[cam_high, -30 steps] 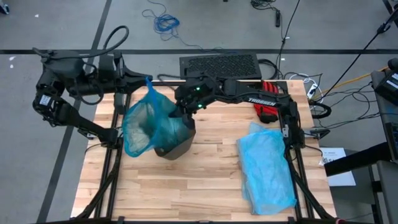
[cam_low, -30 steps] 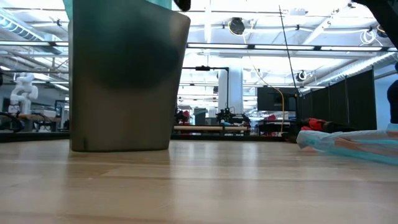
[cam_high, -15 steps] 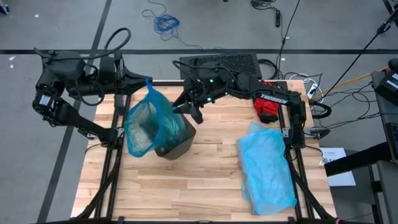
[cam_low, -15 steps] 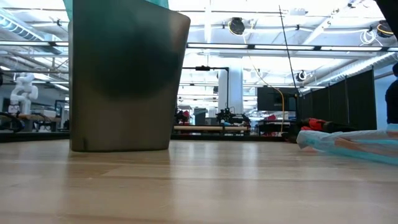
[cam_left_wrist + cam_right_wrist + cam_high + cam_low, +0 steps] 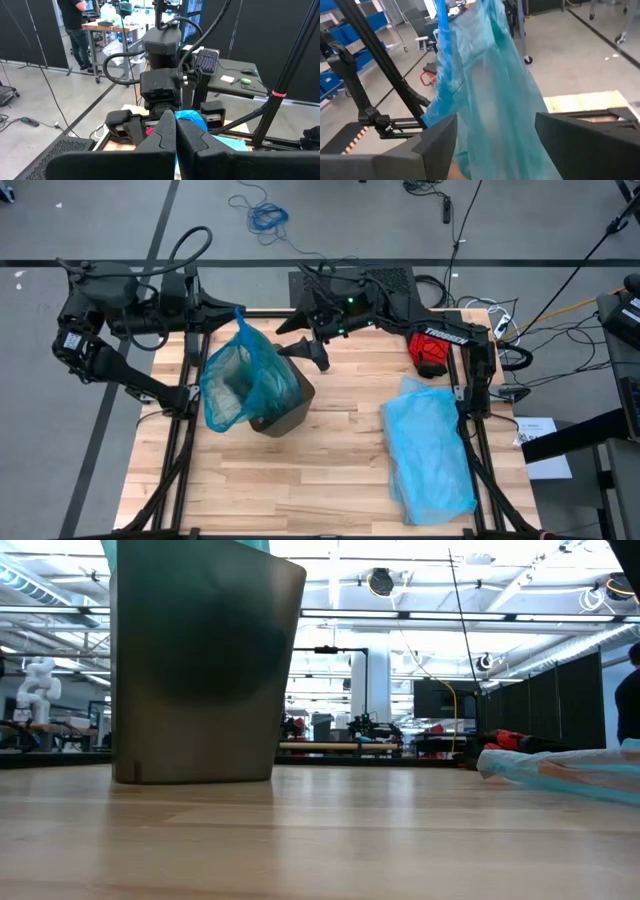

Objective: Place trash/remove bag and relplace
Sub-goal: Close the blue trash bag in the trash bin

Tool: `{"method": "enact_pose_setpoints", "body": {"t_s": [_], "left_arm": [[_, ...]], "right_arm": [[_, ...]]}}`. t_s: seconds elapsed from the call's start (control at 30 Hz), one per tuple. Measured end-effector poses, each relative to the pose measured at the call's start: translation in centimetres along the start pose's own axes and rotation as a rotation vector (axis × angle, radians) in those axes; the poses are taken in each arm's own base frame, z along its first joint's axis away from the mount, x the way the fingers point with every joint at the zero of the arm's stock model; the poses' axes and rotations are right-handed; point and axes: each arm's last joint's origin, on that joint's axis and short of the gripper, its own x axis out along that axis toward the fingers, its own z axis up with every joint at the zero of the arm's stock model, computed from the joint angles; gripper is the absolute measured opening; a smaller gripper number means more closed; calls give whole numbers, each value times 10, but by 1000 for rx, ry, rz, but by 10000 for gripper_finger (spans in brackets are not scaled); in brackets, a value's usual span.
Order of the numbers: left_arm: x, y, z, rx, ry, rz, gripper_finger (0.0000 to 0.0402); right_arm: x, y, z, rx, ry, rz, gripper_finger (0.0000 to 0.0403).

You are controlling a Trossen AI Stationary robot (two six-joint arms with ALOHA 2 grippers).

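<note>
Bag (image 5: 240, 375) let go, right gripper (image 5: 305, 352) backed off, jaws wide, left gripper (image 5: 236, 317) pinching handle

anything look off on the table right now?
Yes: the teal bag isn't seated in the brown bin. It hangs half out, spilling over the bin's left side, held up by the shut left gripper. The open right gripper is clear of it.

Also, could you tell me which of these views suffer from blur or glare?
Right wrist view: the teal bag is smeared with blur. Low view: bright ceiling lights glare behind the bin, leaving its face dark, and the near tabletop is soft. High view: evenly lit, no glare.
</note>
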Motion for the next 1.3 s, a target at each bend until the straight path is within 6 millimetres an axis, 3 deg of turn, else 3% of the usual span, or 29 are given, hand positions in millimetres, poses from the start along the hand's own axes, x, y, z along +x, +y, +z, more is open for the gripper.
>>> {"method": "enact_pose_setpoints", "body": {"t_s": [0.17, 0.5, 0.63, 0.77, 0.83, 1.0, 1.3], "left_arm": [[0, 0, 0, 0, 0, 0, 0], [0, 0, 0, 0, -1, 0, 0], [0, 0, 0, -1, -4, 3, 0], [0, 0, 1, -2, -11, 7, 0], [0, 0, 1, -2, -12, 7, 0], [0, 0, 2, -4, -18, 7, 0], [-5, 1, 5, -5, -56, 6, 0]], "right_arm": [[7, -2, 0, -4, -32, 6, 260], [41, -13, -14, 42, -44, 60, 252], [48, -13, -24, 18, 14, 49, 189], [54, -15, -29, -12, 34, 10, 54], [56, -16, -31, -16, 36, 8, 16], [62, -20, -38, -13, 73, -39, 2], [91, -34, -75, 37, 231, -86, 0]]}}
